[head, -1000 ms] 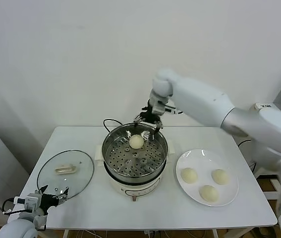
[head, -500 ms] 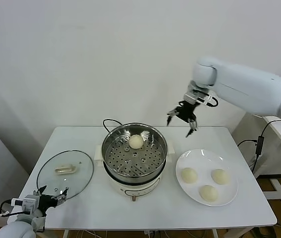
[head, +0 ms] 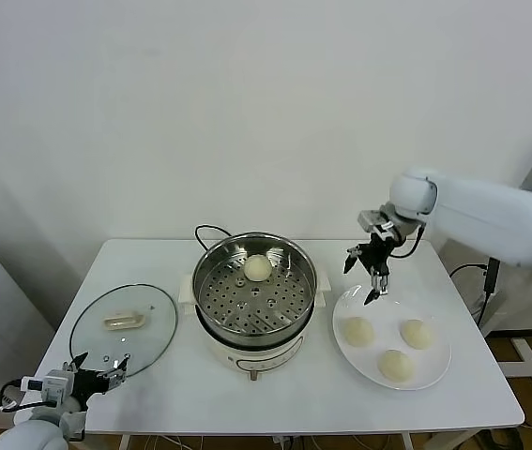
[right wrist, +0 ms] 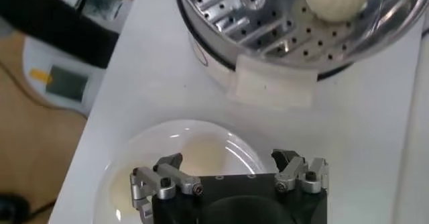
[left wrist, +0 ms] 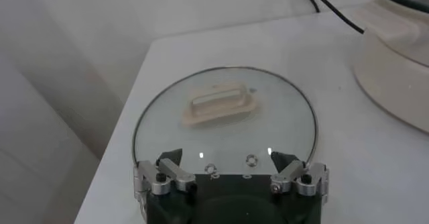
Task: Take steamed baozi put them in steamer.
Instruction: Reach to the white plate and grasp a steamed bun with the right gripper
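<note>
Empty right gripper (head: 367,275) above plate (head: 371,300)

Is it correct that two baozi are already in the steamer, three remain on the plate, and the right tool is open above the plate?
Not quite. The head view shows only one baozi in the steamer, not two. The rest holds: three baozi remain on the plate, and the right tool is open above the plate.

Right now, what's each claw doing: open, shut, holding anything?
Left claw: open, empty, parked at the table's front corner by the glass lid.
Right claw: open, empty, above the plate.
</note>
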Motion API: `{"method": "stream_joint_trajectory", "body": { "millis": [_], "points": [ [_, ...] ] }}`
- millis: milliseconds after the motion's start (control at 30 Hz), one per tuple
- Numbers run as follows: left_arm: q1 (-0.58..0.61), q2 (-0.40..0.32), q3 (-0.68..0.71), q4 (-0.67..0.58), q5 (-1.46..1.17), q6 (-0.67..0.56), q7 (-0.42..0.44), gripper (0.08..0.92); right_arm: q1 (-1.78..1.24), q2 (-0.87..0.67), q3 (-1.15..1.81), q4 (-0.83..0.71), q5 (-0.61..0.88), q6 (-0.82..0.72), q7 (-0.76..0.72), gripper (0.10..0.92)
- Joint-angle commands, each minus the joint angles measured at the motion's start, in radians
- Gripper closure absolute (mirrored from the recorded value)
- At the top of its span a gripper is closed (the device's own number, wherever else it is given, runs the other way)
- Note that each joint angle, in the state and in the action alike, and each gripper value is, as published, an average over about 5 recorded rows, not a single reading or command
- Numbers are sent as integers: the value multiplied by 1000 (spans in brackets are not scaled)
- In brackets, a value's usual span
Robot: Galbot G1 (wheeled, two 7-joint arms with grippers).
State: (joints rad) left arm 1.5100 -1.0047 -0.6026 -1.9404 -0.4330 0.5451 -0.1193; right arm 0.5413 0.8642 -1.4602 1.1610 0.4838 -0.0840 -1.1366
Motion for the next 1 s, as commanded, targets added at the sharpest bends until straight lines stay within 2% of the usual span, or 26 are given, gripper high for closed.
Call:
{"method": "stream_joint_trajectory", "body": {
  "millis": [33,700,800,1000],
  "points": [
    [4,2,-1,-1,0,1,0,177,-186,-22,90,-9,-36,-103,96,203],
    [12,-3,-4,-13,3,6,0,177,-354,-19,201,-61,-184,-94,131,204],
    [13,-3,-4,-18,3,7,-1,177,-376,-13,238,-74,-192,-92,149,231],
    [16,-3,-6,-28,3,9,-2,177,-382,-17,268,-72,-189,-93,160,379]
  ]
}}
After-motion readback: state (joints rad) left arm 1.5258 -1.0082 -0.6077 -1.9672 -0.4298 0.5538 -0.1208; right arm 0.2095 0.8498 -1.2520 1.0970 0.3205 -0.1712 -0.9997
